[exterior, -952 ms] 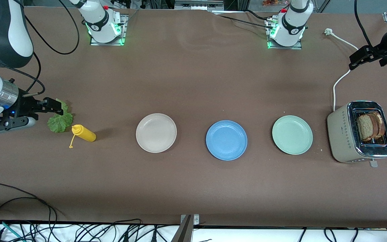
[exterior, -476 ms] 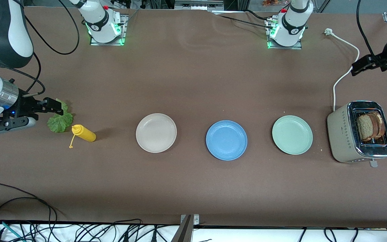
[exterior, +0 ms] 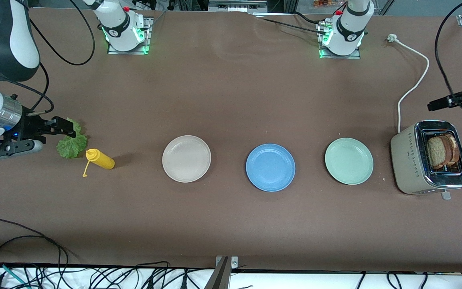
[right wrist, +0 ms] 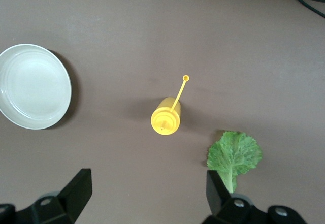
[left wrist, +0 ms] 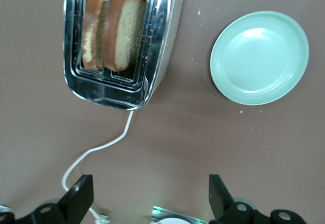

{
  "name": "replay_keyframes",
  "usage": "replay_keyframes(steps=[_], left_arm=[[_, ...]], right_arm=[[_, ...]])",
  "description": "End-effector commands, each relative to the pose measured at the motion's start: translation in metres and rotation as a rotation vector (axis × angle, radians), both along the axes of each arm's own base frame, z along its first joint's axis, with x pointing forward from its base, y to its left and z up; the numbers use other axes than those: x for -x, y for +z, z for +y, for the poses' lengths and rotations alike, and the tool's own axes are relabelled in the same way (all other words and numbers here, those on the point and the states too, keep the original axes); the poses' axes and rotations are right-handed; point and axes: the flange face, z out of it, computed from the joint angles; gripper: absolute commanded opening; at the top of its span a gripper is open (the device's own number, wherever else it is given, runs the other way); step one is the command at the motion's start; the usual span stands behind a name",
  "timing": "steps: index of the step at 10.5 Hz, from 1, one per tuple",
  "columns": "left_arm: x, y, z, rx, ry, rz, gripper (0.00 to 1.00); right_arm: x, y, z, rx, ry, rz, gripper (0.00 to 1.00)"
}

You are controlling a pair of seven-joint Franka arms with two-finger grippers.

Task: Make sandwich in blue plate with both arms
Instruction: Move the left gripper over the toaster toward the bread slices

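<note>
Front view
blue plate [exterior: 270,167]: bare, mid-table, between beige-white plate [exterior: 186,158] and mint-green plate [exterior: 349,161], well apart from each
bread slices [exterior: 442,151]: two brown slices upright in the slots of the toaster [exterior: 409,162] at the left arm's end of the table
toaster cord [exterior: 412,87]: white, runs from the toaster farther from the camera to a loose plug
lettuce leaf [exterior: 71,143]: green, ruffled, flat on the table at the right arm's end, just beside the yellow squeeze bottle [exterior: 100,158], which is upright with its cap hanging on a strap
right gripper [exterior: 56,129]: over the lettuce leaf's edge
left gripper [exterior: 439,103]: in the air over the table just beside the toaster
writing: none readable on toaster, bottle or plates

Left wrist view
left gripper [left wrist: 151,193]: fingers spread wide, nothing between them
toaster [left wrist: 162,56]: chrome top, both slices [left wrist: 112,30] standing side by side in it, cord [left wrist: 96,150] coming from its end
mint-green plate [left wrist: 259,57]: bare, near the toaster

Right wrist view
right gripper [right wrist: 147,191]: fingers spread wide, holding nothing
lettuce leaf [right wrist: 234,155]: stem end just at one fingertip [right wrist: 217,192]
squeeze bottle [right wrist: 166,121]: seen from above, between the leaf and the beige-white plate [right wrist: 33,86]
</note>
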Motion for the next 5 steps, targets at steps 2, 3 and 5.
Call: replay_keyframes(steps=[2,3,5], left_arm=[[-0.019,0.011,-0.044,-0.076,0.046,-0.021,1.0],[-0.021,0.01,-0.053,-0.082,0.036,-0.018,1.0],[-0.013,0.014,-0.1,-0.103,-0.019,0.039,1.0]], right_arm=[[-0.003,0.005,-0.001,-0.011,0.014,0.005,1.0],[-0.003,0.005,-0.001,-0.011,0.016,0.005,1.0],[-0.003,0.006,-0.001,-0.011,0.016,0.002,1.0]])
